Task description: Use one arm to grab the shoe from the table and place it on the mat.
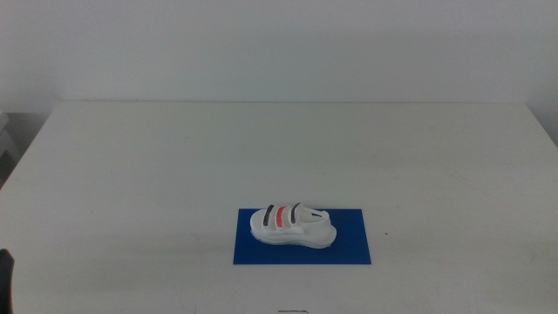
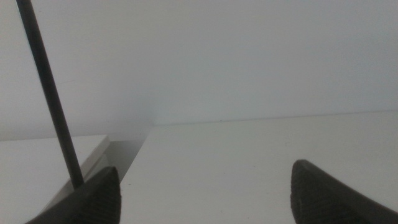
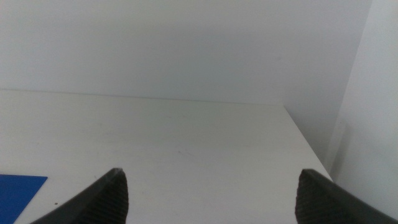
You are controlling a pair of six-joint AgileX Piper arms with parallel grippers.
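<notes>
Both grippers wait with jaws apart, holding nothing; shoe on mat.
The left gripper (image 2: 202,193) and right gripper (image 3: 208,196) are well clear of the mat (image 1: 353,249). The shoe (image 1: 292,226) stands upright there; it looks light and stiff-soled, best pinched across its strapped middle.

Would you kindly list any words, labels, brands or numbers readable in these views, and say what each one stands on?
None: no readable text appears in any view.
The shoe shows only two dark straps and one red strap, no legible brand.
The mat is plain blue, and the table is plain white.
The left gripper and right gripper, both open, show bare dark jaws.
</notes>
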